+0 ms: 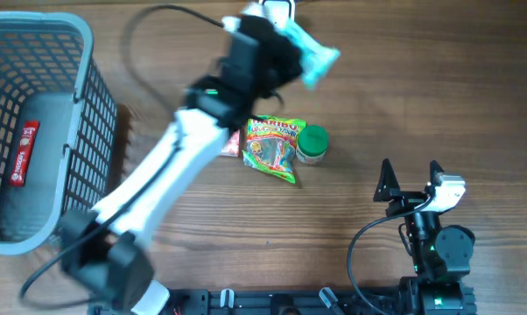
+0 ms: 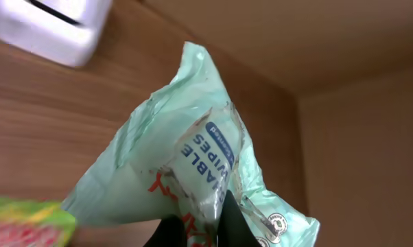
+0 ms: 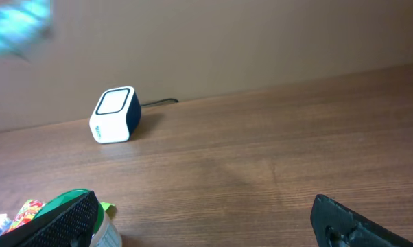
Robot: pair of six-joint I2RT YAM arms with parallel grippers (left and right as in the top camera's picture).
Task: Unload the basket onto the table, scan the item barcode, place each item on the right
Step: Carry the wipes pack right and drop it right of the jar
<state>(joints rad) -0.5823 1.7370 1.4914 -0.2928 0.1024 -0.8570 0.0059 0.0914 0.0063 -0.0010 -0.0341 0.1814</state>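
Observation:
A mint-green pack of wipes [image 1: 317, 54] hangs above the far edge of the table, and my left gripper [image 1: 285, 51] is shut on its lower part. In the left wrist view the pack [image 2: 169, 161] fills the middle, pinched between my left gripper [image 2: 205, 223] fingers. The white barcode scanner [image 1: 279, 9] stands just behind the pack, and shows as the scanner [image 2: 49, 27] at upper left and the scanner [image 3: 115, 114] by the back wall. My right gripper [image 1: 410, 177] rests at the front right, open and empty, its gripper [image 3: 206, 221] fingers wide apart over bare wood.
A grey plastic basket [image 1: 81, 52] stands at the left with a red packet [image 1: 24, 153] inside. A colourful gummy bag [image 1: 274, 149] and a green-lidded jar [image 1: 312, 143] lie mid-table. The scanner's cable [image 1: 150, 22] loops along the back.

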